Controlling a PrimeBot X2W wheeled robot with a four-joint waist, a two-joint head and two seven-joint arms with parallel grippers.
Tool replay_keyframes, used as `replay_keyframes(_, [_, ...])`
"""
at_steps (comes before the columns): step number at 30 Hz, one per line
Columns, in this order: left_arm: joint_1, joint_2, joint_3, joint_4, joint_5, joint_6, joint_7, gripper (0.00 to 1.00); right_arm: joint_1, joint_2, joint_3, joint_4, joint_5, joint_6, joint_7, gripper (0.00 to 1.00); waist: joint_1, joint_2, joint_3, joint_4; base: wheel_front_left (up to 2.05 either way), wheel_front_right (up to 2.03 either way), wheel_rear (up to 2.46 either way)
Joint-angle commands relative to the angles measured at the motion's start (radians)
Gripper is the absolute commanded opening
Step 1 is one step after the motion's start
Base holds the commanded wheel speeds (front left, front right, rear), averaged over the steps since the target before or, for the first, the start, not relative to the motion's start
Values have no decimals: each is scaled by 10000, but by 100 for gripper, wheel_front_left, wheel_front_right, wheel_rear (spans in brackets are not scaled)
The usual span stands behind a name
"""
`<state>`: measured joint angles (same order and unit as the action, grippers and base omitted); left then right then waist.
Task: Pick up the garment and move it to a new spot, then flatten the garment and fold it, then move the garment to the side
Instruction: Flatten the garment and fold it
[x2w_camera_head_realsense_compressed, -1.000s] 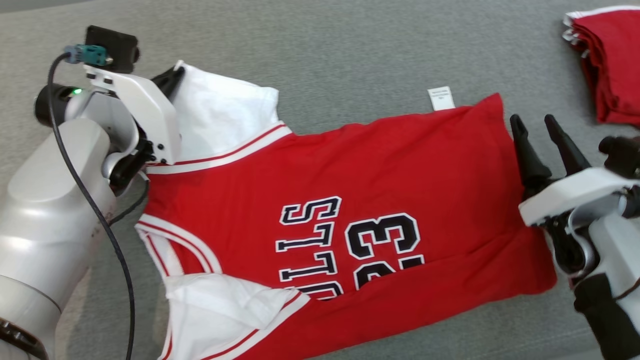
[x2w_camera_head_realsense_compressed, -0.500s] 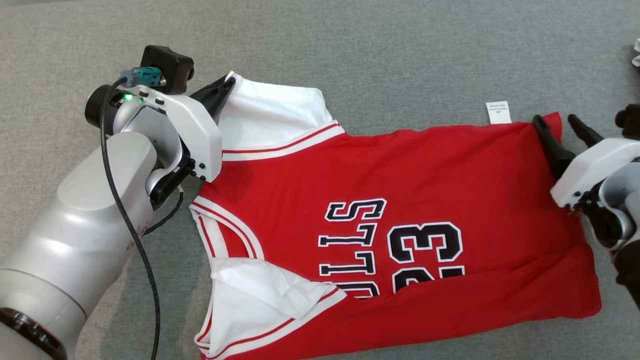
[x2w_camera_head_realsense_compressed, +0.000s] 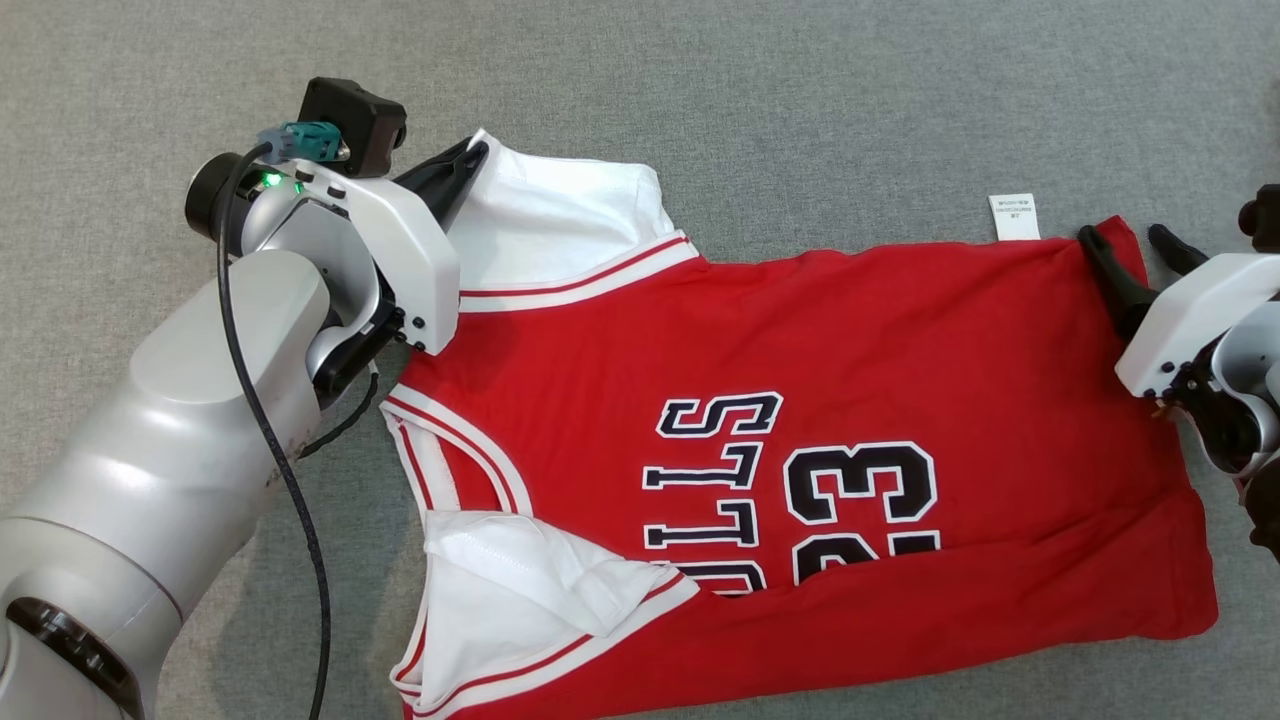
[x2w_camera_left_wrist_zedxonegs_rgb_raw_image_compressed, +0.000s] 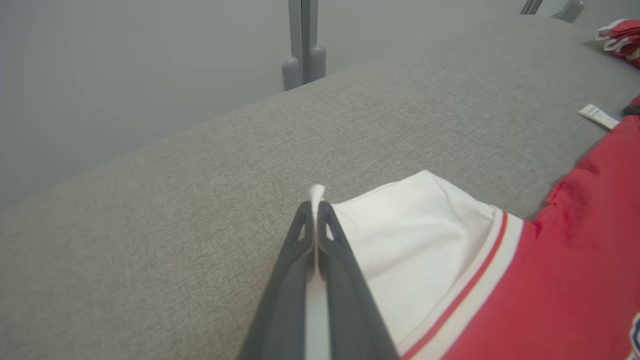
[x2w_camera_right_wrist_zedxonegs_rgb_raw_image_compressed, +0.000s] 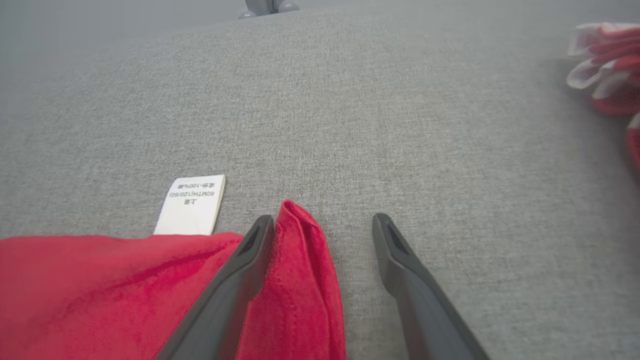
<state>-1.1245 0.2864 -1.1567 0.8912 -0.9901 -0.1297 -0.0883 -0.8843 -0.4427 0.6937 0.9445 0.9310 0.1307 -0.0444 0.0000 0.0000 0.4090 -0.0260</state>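
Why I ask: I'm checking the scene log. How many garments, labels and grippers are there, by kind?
Red jersey: 1
Pile of red-and-white garments: 1, pieces within uncountable
Care label: 1
Grippers: 2, left gripper, right gripper
Total: 5

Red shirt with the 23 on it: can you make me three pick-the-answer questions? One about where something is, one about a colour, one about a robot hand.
1. Where is the small white care label?
A on the collar
B at the far edge of the red basketball jersey, beside the right gripper
C under the left arm

2. What colour are the big digits 23?
A black with white outlines
B blue
C yellow

3. The left gripper is:
A wide open
B holding the label
C shut on the jersey's white sleeve

Answers: 1 B, it sticks out by the hem corner. 2 A, the head view shows black. 3 C, white cloth is pinched between closed fingers.
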Motion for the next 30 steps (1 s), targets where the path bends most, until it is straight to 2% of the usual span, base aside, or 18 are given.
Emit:
replay_keyframes(1, [-153, 11, -73, 53, -96, -11, -52, 0, -110, -47, 159, 34, 102, 0, 15, 100, 0, 0, -7, 6, 0, 0, 0])
replay_keyframes(2, [-170, 12, -121, 67, -137, -11, -65, 0, -125, -51, 285, 25, 154, 0, 8, 100, 0, 0, -11, 8, 0, 0, 0])
replay_keyframes(3, [-190, 15, -167, 81, -182, -11, -83, 0, -158, -78, 440, -10, 169, 0, -75, 50, 0, 0, -16, 9, 0, 0, 0])
replay_keyframes(4, [-210, 18, -209, 94, -223, -11, -91, 0, -203, -131, 596, -45, 138, 0, -190, 12, 0, 0, -21, 12, 0, 0, 0])
replay_keyframes(5, [-227, 13, -250, 110, -276, -11, -117, 0, -220, -160, 737, -60, 148, 0, -296, 0, 0, 0, -30, 14, 0, 0, 0])
replay_keyframes(17, [121, 194, -418, -26, -1006, -12, -607, 0, 143, -324, 1573, 97, 748, -2, -1777, 0, 0, 0, -515, 60, 0, 0, 0])
replay_keyframes(24, [567, 700, -332, -697, -1563, -12, -1092, 0, 720, -526, 1742, -118, 1189, -2, -2174, 0, 0, 0, -1038, 219, 0, 0, 0])
replay_keyframes(30, [1133, 1185, -416, -1700, -1831, -12, -1293, 0, 1293, -805, 1454, -478, 1324, -2, -2222, 0, 0, 0, -1539, 462, 0, 0, 0])
